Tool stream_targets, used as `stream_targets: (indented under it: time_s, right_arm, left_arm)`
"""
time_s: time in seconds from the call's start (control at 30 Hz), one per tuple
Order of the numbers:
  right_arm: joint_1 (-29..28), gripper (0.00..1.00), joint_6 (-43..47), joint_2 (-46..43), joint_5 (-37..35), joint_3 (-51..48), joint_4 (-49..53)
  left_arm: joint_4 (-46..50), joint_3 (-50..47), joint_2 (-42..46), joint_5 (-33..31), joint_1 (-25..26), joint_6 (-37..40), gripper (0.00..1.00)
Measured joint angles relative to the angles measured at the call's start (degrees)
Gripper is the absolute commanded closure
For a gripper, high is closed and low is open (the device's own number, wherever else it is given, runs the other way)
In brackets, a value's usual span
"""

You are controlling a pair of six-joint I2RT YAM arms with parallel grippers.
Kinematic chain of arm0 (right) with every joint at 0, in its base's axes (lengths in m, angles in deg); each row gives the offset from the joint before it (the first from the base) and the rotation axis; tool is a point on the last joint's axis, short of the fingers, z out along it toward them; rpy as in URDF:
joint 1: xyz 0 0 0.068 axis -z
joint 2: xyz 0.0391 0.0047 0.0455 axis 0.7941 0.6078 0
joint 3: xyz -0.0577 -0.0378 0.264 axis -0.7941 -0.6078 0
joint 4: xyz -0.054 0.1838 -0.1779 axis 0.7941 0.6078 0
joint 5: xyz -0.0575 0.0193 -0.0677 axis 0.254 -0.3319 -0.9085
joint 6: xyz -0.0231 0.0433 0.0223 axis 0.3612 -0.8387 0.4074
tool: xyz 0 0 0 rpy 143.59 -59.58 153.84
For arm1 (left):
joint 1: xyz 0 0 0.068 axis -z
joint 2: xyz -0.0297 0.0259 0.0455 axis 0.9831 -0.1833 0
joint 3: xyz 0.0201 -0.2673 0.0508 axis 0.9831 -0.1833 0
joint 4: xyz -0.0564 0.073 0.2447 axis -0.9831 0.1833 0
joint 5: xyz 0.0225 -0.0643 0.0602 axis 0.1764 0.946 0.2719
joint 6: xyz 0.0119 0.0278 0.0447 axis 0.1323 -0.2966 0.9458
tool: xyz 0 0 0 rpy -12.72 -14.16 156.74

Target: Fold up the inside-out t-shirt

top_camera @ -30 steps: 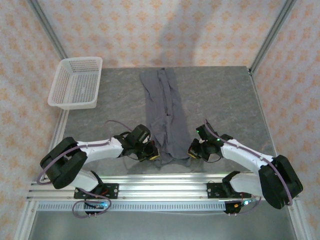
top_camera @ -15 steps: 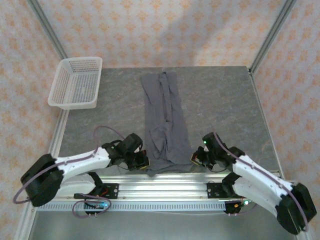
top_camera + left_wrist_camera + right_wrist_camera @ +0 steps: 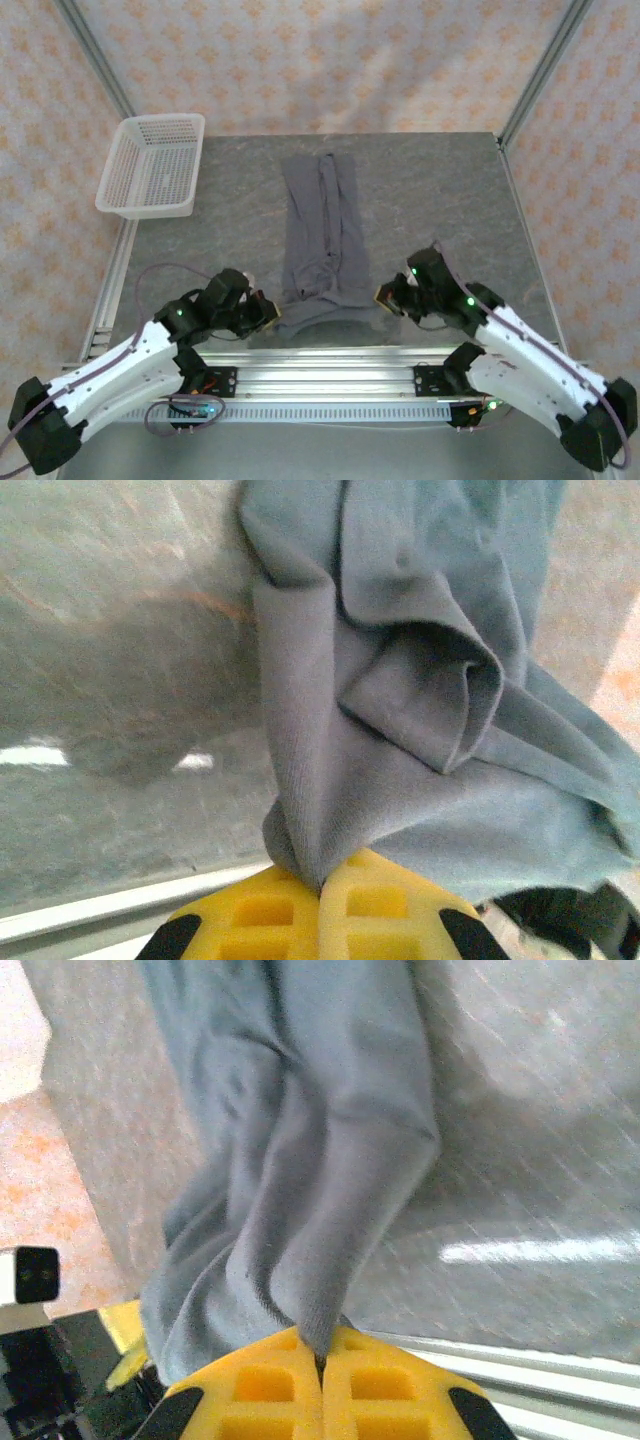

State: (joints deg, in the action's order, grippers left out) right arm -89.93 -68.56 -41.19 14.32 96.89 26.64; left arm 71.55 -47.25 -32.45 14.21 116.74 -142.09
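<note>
The t-shirt point(image 3: 321, 225) is held by its near corners just above the table point(image 3: 450, 190), one clenched in the left claw point(image 3: 322, 888), the other in the right claw point(image 3: 320, 1358).

Yellow fingers point(image 3: 262, 912) pinching grey t-shirt point(image 3: 400, 680) edge, fabric bunched w/ folds; table point(image 3: 100, 730) beneath

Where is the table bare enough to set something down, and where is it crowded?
Bare table lies right of the t-shirt and left of it, nearer than the basket. Crowded: the near edge, where left gripper and right gripper grip the t-shirt.
</note>
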Motion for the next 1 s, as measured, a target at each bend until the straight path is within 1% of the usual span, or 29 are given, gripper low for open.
stream_targets:
  time_s: [0.13,0.27,0.33,0.47,0.57,0.67,0.87,1.0]
  right_arm:
    - [1.5,1.00,3.3,10.8,-2.8,10.5,-2.7]
    - [6.4,1.00,6.9,19.8,-3.2,17.3,-5.0]
    - [9.0,1.00,8.9,24.8,-2.7,20.5,-6.0]
    - [12.8,1.00,12.5,35.8,-1.9,29.6,-6.8]
    - [14.5,1.00,13.7,41.7,-1.3,34.8,-7.9]
    - [16.3,1.00,15.0,48.1,0.0,41.2,-8.4]
    - [18.4,1.00,17.0,60.9,1.7,55.0,-8.7]
    - [20.6,1.00,17.0,68.0,3.2,63.5,-8.4]
  left_arm:
    - [3.2,12.7,-10.0,1.3,-8.7,6.9,1.00]
    - [2.2,22.4,-18.9,4.0,-16.6,12.6,1.00]
    - [2.3,26.9,-24.5,5.1,-18.8,15.2,1.00]
    - [2.0,37.7,-37.2,6.2,-19.8,20.2,1.00]
    - [1.0,43.2,-44.2,6.6,-20.6,22.6,1.00]
    - [0.8,49.2,-51.1,6.9,-22.7,24.3,1.00]
    - [-0.4,60.0,-62.4,7.3,-26.7,25.6,1.00]
    - [-0.6,67.8,-69.5,7.6,-27.5,26.1,1.00]
